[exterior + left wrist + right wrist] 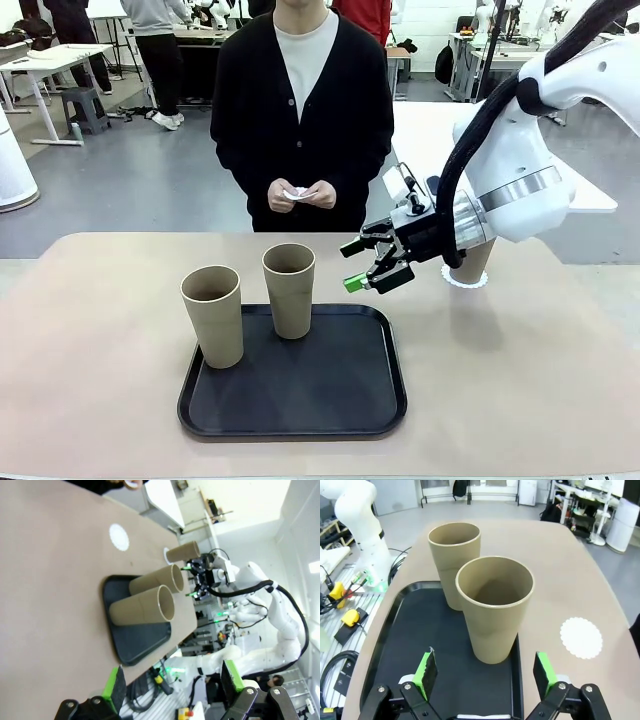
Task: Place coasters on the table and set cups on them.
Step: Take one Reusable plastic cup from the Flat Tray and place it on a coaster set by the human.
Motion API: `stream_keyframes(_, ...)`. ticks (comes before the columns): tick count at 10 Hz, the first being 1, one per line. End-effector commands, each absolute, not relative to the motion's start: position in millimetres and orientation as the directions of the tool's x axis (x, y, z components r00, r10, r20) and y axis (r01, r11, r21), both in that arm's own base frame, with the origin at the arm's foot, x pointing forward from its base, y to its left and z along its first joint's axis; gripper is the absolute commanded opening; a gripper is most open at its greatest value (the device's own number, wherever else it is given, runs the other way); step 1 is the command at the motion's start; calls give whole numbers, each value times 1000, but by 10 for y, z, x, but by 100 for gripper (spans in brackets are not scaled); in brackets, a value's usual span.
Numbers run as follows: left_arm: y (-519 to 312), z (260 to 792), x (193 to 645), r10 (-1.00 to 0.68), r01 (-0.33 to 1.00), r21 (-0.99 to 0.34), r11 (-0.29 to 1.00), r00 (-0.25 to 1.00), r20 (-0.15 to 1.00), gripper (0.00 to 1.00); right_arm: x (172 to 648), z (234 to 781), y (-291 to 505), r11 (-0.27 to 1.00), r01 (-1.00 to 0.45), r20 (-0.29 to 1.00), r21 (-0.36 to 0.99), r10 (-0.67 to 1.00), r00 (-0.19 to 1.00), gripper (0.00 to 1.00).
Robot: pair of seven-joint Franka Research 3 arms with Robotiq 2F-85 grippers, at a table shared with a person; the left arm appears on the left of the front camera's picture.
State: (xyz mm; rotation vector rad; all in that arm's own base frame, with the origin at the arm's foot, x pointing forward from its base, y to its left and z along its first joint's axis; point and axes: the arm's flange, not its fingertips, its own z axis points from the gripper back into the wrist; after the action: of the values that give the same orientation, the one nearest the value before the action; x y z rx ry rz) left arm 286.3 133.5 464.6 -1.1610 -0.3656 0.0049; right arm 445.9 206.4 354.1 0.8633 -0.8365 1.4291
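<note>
Two tan cups (212,315) (289,290) stand on the black tray (330,400). A third cup (472,262) stands on a white coaster (465,282) on the table (100,380), partly hidden behind my right arm. My right gripper (375,265) hovers open just right of the tray, facing the nearer cup (495,607), fingers (426,672) wide apart and holding nothing. A bare coaster (581,637) lies on the table beyond the tray. My left gripper (172,685) is open, far from the cups (142,611). The person holds a white coaster (297,194) in both hands.
The person stands at the table's far edge, hands held above it. The tabletop left of the tray is bare. A white table (440,140) stands behind my right arm.
</note>
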Motion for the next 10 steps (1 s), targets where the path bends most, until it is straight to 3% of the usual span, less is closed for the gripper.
stream_keyframes(1, 1346, 4656, 2854, 193, 193, -897, 399, 938, 288, 100, 4453, 3608, 2074, -33, -999, 884, -23, 466, -36, 100)
stream_keyframes(7, 1346, 4656, 2854, 193, 193, -897, 399, 938, 288, 100, 4461, 3522, 2063, -63, -998, 901, -27, 430, -52, 100)
stream_keyframes(10, 1346, 4656, 2854, 193, 193, -897, 399, 938, 288, 100, 4528, 3227, 2060, 15, -999, 928, 33, 370, 36, 100)
